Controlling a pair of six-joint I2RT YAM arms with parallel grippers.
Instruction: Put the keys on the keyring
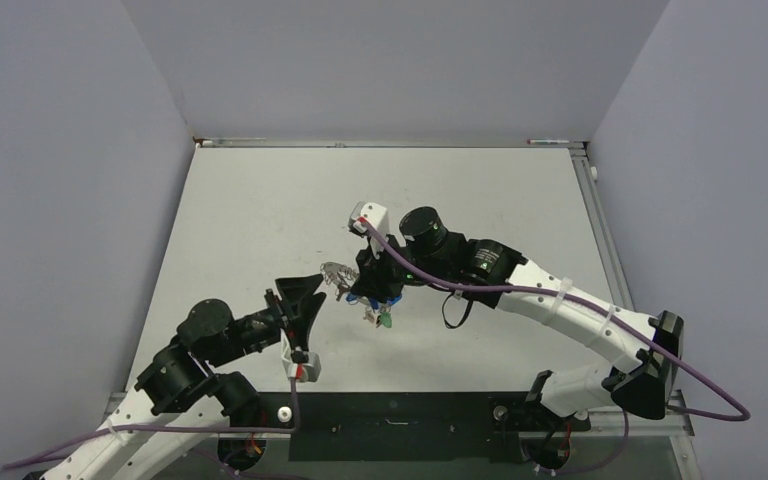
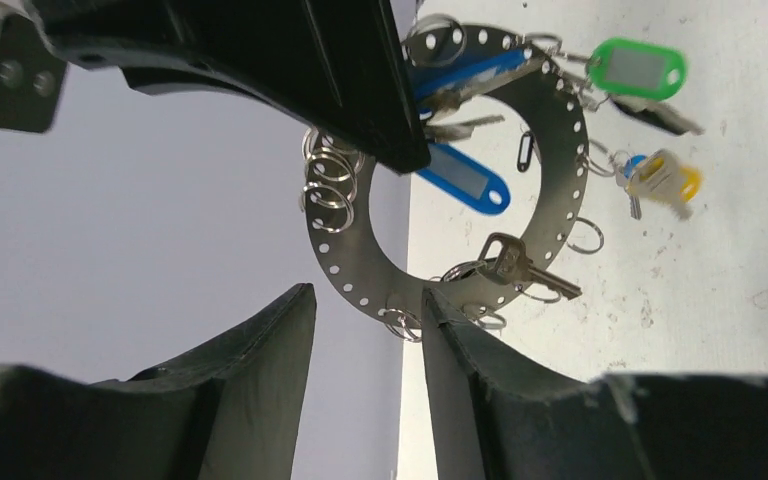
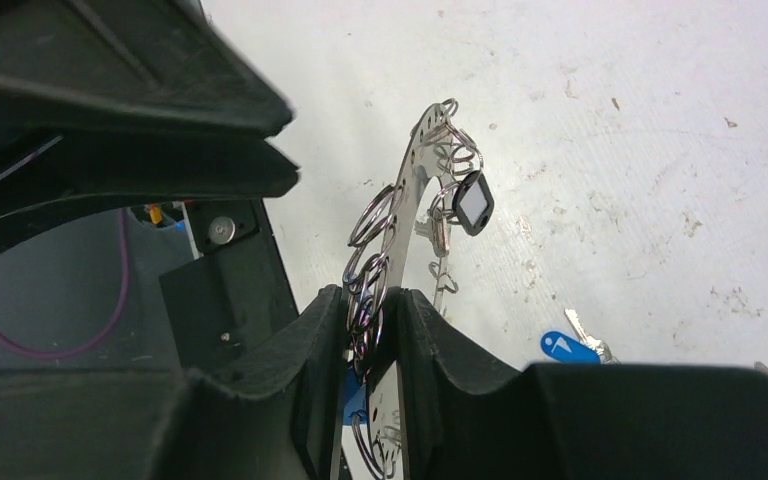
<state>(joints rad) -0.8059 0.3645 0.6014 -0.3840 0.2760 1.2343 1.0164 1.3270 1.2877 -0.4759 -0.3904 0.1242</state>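
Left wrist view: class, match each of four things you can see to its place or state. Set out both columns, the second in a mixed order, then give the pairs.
Column one:
1. keyring
2. green key tag
3. bare metal key
4. left gripper

Column two:
A. open, just below the ring
B. at the top right of the view
C. clamped in the right gripper
D. lying across the ring's lower band

Pairs: 1-C, 2-B, 3-D, 4-A

keyring (image 2: 562,170) grey, perforated; keys (image 2: 470,185) blue, green, yellow; table (image 2: 720,300) white.
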